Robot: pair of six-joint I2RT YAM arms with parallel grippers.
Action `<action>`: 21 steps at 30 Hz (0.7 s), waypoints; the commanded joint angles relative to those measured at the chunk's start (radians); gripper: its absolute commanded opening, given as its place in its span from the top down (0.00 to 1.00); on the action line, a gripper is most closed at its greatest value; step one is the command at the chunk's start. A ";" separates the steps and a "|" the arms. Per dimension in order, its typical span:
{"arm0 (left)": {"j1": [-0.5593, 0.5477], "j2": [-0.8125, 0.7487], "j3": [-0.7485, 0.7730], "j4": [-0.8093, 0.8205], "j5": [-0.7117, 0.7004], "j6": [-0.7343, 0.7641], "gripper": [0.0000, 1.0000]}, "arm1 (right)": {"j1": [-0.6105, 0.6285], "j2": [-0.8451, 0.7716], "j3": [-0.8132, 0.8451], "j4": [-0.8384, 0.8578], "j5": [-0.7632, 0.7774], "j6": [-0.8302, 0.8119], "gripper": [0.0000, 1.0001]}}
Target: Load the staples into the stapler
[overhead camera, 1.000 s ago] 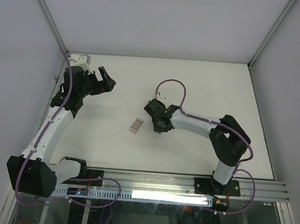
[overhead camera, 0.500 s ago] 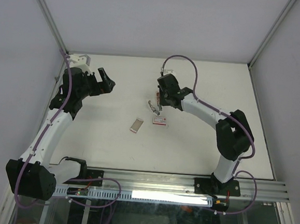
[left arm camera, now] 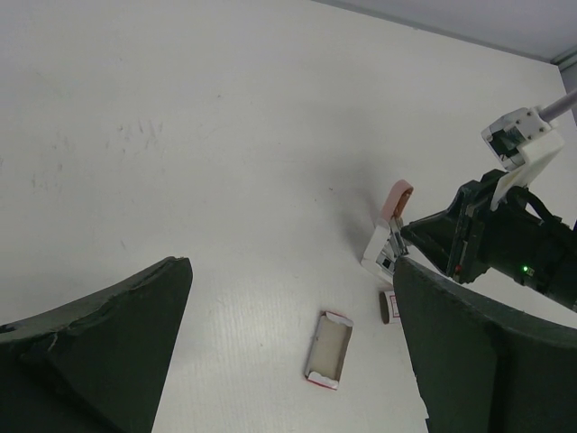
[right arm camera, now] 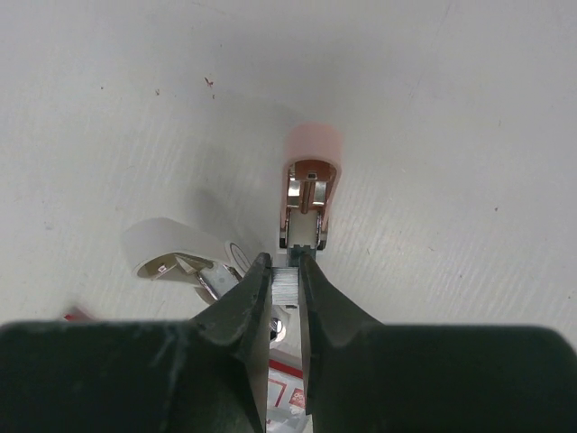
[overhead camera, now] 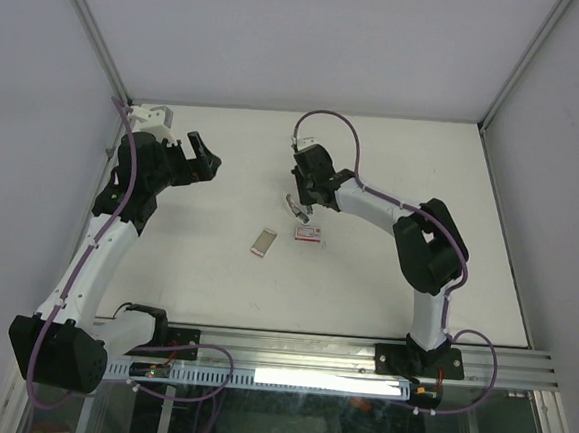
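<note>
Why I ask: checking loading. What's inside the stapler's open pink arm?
Metal channel parts show inside the pink arm; the right jaws and their silvery strip cover its near end.

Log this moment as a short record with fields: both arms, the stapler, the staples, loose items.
right gripper: jaws shut on a silvery staple strip, held at the end of the stapler's pink arm
left gripper: jaws open, holding nothing, away from the stapler
stapler: opened out on the table, pink and white arms splayed
staples tray: flat on the table, nearer than the stapler
red-and-white box: right of the tray
loading: strip not visibly seated
</note>
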 commanded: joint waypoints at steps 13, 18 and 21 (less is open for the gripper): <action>0.004 -0.031 -0.001 0.047 -0.003 0.030 0.01 | 0.002 0.028 0.047 0.061 0.019 -0.058 0.89; 0.004 -0.032 -0.002 0.048 -0.002 0.031 0.01 | 0.002 0.035 0.041 0.059 0.029 -0.061 0.89; 0.004 -0.033 -0.003 0.049 -0.002 0.031 0.01 | 0.002 0.037 0.036 0.059 0.029 -0.061 0.89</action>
